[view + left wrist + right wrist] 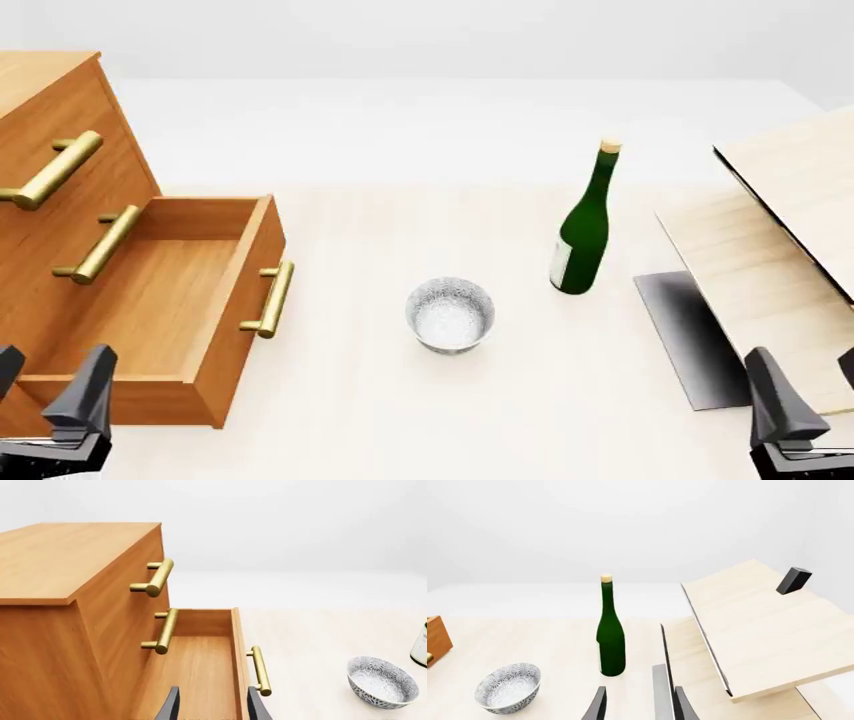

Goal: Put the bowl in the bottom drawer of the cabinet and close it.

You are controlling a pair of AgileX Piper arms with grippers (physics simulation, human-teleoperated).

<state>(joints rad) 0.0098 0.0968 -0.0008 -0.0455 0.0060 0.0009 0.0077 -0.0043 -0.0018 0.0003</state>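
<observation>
One cabinet (54,90) far left, three drawers | bottom drawer (147,300) pulled open | left gripper (47,395) fingers spread, empty | one bowl (450,314) on table centre | one green bottle (585,225) upright | two pale boards (787,230) right | right gripper (814,395) fingers spread, empty

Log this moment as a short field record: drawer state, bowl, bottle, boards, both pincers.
bottom drawer: pulled open, nothing visible inside
cabinet: two upper drawers shut
bowl: upright on the table, between the open drawer and the bottle, untouched
green bottle: upright, corked, beyond and right of the bowl
pale boards: stacked and tilted at the right
left pincer: open, holding nothing, near the drawer's corner
right pincer: open, holding nothing, near the boards
</observation>
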